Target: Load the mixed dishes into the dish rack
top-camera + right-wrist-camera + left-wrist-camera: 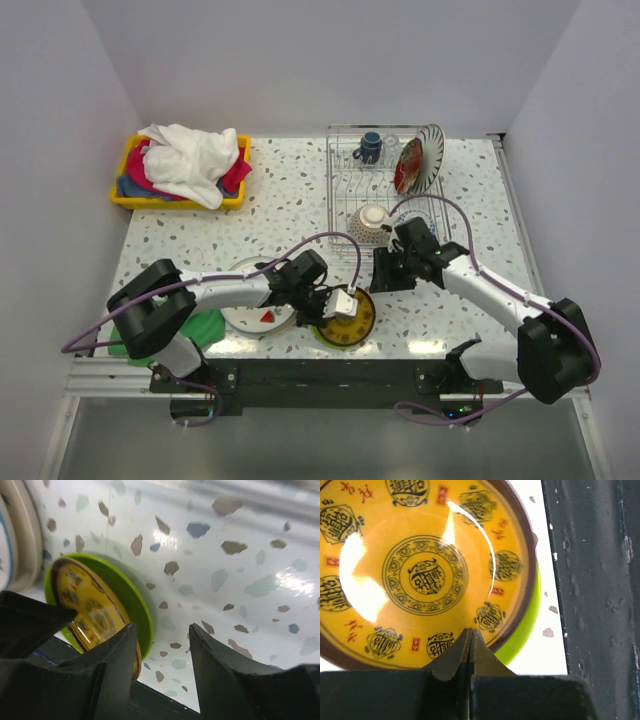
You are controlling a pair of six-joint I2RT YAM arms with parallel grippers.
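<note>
As the top view has it, the dish rack [331, 185] sits just right of centre at the back of the desk [285, 205]. It holds a dark blue mug [371, 148], a red floral plate [407, 166] and a striped plate [431, 150] on edge at its far end. A pale bowl [372, 220], apparently upside down, is at its near end. Yellow bin [125, 192] of cloths far left. Not loaded, at the desk's near edge: yellow plate [352, 322], white plate [250, 308] just left of it, green cloth [205, 330] further left. Left arm [230, 290] reaches across the white plate, tip over the yellow plate. Right arm [490, 295] comes in from the right, tip between rack and yellow plate. Jaws too small to read here.

Left wrist: left jaws pressed together, gripping nothing, tips over the yellow plate's [425, 575] near rim. Can't tell if they touch it. Plate has black emblems and a brown rim. The lime edge of a green plate [529, 622] shows beneath it on the right. Dark rail [595, 605] runs down the right side.

Right wrist: right jaws apart, speckled desk [225, 570] and the edges of the green and yellow plates visible in the gap. Yellow plate [87, 610] on green plate [129, 597] lies beyond the left finger. A pale rim with a blue line [12, 535] sits at the left edge, just beside the green plate.
</note>
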